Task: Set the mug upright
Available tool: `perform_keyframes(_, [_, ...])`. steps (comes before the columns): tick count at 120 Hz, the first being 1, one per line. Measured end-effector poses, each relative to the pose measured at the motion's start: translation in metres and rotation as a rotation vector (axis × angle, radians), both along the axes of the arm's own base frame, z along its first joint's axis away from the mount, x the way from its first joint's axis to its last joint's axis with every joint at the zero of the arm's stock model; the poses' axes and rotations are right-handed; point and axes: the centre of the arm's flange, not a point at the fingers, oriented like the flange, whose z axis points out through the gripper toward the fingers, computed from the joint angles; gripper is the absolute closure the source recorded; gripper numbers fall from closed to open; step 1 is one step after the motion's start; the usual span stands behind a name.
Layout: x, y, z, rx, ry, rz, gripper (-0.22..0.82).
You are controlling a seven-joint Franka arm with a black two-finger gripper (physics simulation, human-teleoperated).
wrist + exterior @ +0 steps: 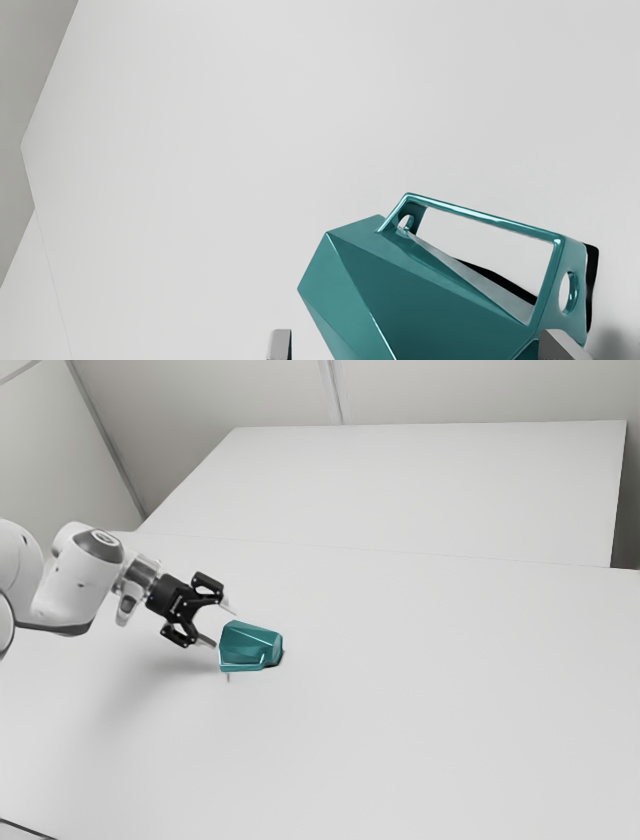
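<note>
Mug [250, 647] is lying tipped on its side on the bench [420, 710], its handle [490, 218] jutting out. Near the mug, our fingers [207, 641] are standing apart, released; our arm [78, 582] is reaching toward it from the exterior view's left.

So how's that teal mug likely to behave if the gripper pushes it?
The mug looks stiff, with crisp edges between its facets. Lying on its side, it would probably slide or rock rather than roll freely, given those flat faces and the jutting handle. Its glossy finish suggests it might be slippery.
</note>
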Motion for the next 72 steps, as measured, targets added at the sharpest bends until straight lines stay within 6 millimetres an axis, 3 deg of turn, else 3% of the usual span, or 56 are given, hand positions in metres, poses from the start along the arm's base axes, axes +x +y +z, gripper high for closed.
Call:
perform_keyframes(30, [0.002, -0.005, -0.004, -0.006, 0.003, -0.001, 0.33])
perform_keyframes(54, [0.007, -0.005, -0.003, -0.008, -0.004, -0.001, 0.39])
perform_keyframes(72, [0.026, -0.005, -0.007, 0.001, -0.016, -0.013, 0.4])
